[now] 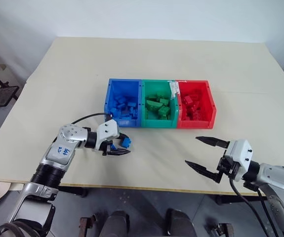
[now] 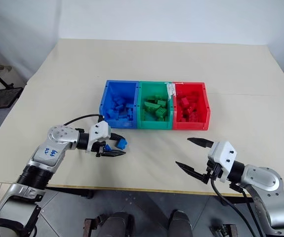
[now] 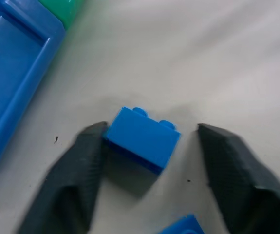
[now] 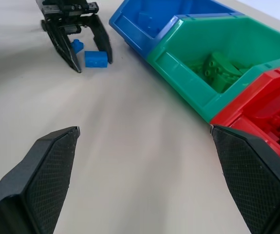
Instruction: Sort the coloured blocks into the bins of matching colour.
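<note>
- three bins joined in a row on the table (image 1: 58, 74): one blue bin (image 1: 108, 94) on the left, one green bin (image 1: 142, 98) in the middle, one red bin (image 1: 212, 101) on the right
- two loose blue bricks on the near side: one (image 4: 95, 59) plus a smaller one (image 4: 77, 45) just beside it
- bricks piled inside each bin, too jumbled to count
- two grippers: left gripper (image 1: 119, 147), right gripper (image 1: 201, 153)

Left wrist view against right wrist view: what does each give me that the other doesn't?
Left wrist view: one finger touches the blue brick, while the other finger stands apart from it.
Right wrist view: the red bin, green bricks, the right gripper wide open, and the left gripper straddling the brick.
Both: that brick, a second blue brick, the blue bin and the green bin.
</note>
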Controlling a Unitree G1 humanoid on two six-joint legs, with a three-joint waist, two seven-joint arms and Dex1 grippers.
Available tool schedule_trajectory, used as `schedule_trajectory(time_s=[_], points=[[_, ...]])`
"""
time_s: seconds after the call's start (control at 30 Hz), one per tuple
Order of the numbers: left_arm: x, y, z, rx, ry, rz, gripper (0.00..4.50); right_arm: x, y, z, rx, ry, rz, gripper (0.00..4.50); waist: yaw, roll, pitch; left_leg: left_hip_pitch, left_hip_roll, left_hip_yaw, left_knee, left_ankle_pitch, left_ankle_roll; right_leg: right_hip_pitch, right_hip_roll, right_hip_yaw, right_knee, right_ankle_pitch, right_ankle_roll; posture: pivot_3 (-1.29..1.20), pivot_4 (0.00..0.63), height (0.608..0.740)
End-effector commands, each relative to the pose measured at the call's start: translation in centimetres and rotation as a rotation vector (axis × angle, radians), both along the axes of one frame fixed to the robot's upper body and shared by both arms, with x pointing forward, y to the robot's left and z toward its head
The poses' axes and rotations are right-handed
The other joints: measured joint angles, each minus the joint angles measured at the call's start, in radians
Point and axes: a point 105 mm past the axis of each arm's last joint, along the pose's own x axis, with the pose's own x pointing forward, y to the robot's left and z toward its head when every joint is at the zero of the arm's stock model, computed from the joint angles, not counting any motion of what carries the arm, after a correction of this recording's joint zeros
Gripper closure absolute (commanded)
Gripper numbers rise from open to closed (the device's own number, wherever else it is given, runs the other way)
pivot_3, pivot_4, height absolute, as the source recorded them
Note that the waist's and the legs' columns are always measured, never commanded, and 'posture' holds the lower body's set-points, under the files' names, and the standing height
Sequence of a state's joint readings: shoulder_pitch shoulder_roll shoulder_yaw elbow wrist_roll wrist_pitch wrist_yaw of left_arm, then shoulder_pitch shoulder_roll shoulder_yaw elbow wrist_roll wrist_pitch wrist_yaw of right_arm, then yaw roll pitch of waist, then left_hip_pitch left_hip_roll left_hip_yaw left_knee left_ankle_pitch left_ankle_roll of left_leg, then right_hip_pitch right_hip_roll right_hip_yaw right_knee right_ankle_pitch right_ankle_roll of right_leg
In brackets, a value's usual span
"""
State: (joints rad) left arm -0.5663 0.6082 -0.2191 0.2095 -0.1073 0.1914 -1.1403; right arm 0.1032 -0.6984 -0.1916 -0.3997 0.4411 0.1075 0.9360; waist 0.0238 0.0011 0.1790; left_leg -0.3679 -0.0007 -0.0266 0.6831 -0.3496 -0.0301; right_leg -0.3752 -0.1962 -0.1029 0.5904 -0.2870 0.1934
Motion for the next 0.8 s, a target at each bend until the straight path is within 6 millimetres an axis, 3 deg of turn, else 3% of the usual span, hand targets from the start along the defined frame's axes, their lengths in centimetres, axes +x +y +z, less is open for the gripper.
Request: schedule_trajectory(time_s=[0.03, 0.2, 0.37, 0.5, 0.63, 0.73, 0.8], points=[[-0.2, 0.0, -0.5, 0.063, -0.003, -0.022, 2.82, -0.2, -0.2, 1.1, -0.014, -0.054, -0.006, 0.00, 0.000, 0.000, 0.000, 0.000, 0.000, 0.000, 0.000, 0.000, 0.000, 0.000, 0.000, 0.000, 0.000, 0.000, 0.000, 0.00, 0.150, 0.740], [0.4, -0.3, 1.4, 0.014, -0.094, -0.028, 2.85, -0.1, -0.4, 1.3, 0.010, -0.066, -0.048, 0.00, 0.001, 0.000, 0.000, 0.000, 0.000, 0.000, 0.000, 0.000, 0.000, 0.000, 0.000, 0.000, 0.000, 0.000, 0.000, 0.00, 0.150, 0.740], [1.8, -0.1, 6.0, -0.212, -0.117, 0.081, 2.85, -0.1, -0.8, 2.9, 0.113, -0.140, -0.146, 0.00, 0.001, 0.000, 0.000, -0.001, 0.000, 0.000, 0.000, 0.000, 0.000, 0.000, 0.000, 0.000, 0.000, 0.000, 0.000, 0.00, 0.150, 0.740], [4.4, 0.6, 9.6, -0.378, -0.198, 0.243, 2.85, 0.1, -0.7, 4.0, 0.175, -0.194, -0.203, 0.00, -0.001, 0.000, 0.000, 0.000, 0.000, -0.001, 0.000, 0.000, 0.000, 0.000, 0.000, 0.000, 0.001, 0.000, 0.000, 0.00, 0.150, 0.740], [6.7, -0.1, 11.1, -0.459, -0.254, 0.363, 2.85, 0.6, -0.4, 4.4, 0.186, -0.208, -0.212, 0.00, 0.000, 0.000, 0.000, 0.000, 0.000, -0.001, 0.000, 0.000, 0.000, 0.000, 0.000, 0.000, 0.000, 0.000, 0.000, 0.00, 0.150, 0.740], [8.8, 0.6, 11.0, -0.433, -0.282, 0.509, 2.85, 0.9, -0.2, 4.5, 0.180, -0.215, -0.206, 0.00, 0.000, 0.000, 0.000, 0.000, 0.000, -0.001, 0.000, 0.000, 0.000, 0.000, 0.000, 0.000, 0.000, 0.000, 0.000, 0.00, 0.150, 0.740], [9.2, 0.9, 10.8, -0.434, -0.274, 0.553, 2.13, 1.2, -0.1, 4.6, 0.174, -0.219, -0.199, 0.00, -0.004, 0.000, 0.000, 0.000, 0.000, -0.001, 0.000, 0.000, 0.000, 0.000, 0.000, 0.000, 0.000, 0.000, 0.000, 0.00, 0.150, 0.740]])
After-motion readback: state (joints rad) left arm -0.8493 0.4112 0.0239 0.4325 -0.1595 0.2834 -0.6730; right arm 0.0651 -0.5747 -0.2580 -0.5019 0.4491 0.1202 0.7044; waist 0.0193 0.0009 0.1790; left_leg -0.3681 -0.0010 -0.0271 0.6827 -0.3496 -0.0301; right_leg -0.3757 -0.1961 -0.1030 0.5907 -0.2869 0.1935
